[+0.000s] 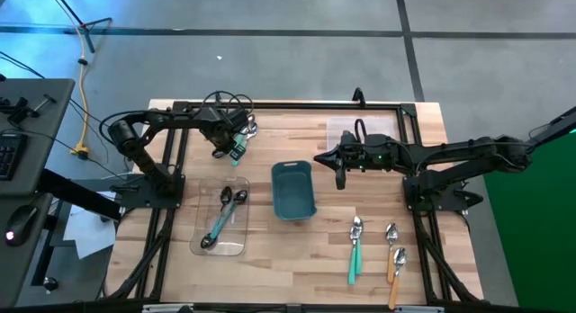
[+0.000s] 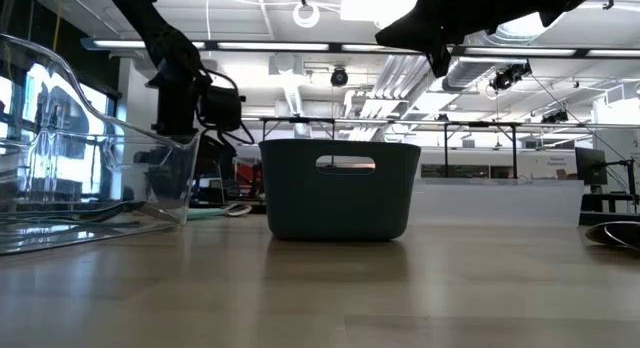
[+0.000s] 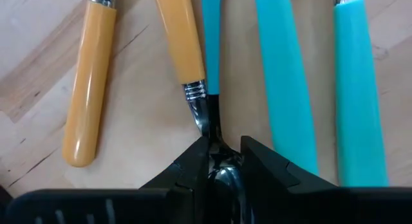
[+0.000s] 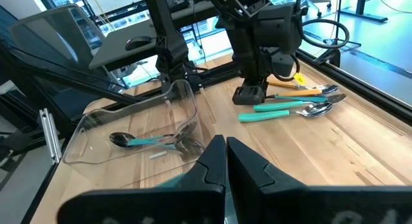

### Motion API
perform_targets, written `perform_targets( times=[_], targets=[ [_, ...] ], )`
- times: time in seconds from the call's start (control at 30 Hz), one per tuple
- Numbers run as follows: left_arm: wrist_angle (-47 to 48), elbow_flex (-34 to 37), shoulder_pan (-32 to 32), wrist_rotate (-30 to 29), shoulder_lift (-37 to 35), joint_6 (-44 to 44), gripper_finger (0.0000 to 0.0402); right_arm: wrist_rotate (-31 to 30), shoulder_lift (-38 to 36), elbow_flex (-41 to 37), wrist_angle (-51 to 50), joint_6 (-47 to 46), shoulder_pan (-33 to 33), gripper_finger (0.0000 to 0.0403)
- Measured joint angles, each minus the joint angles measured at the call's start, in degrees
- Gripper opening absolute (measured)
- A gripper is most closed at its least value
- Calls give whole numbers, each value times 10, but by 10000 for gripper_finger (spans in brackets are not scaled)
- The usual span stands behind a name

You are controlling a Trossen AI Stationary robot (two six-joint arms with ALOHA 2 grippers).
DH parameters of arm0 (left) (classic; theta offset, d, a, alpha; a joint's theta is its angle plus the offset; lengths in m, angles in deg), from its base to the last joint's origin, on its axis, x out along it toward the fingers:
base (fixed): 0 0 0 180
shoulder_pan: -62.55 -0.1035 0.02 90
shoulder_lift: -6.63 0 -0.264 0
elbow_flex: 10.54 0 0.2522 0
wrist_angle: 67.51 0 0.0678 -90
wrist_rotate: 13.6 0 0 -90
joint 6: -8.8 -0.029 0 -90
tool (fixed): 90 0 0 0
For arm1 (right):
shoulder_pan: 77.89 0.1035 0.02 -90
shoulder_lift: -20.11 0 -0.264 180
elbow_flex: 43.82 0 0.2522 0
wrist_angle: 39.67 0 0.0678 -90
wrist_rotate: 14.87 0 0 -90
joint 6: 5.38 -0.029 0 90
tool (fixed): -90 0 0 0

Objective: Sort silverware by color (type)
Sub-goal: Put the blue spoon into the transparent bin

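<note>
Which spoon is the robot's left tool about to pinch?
The left tool is about to pinch the teal-handled spoon by its metal neck; the two orange spoons and other teal ones lie untouched.

Between the two hands: a teal bin [image 1: 293, 190] standing upright on the wooden counter [image 1: 270, 268], handle slot in its wall. Just beside the left hand, on the side nearer the counter's front edge: a clear plastic tray [image 1: 222, 219]. Close behind the right hand: a second clear tray [image 1: 362, 129], near the far edge.
</note>
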Motion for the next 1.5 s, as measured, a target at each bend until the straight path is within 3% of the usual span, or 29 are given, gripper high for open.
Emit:
perform_targets(
  times=[0.8, 1.2, 1.5],
  targets=[
    [-53, 19, -33, 8, -14, -27, 79, 0, 0, 0, 0, -11, 0, 0],
    [-55, 19, -33, 8, -15, -31, 8, 0, 0, 0, 0, -13, 0, 0],
    [-52, 20, -33, 9, -23, -48, 4, 0, 0, 0, 0, -12, 0, 0]
  ],
)
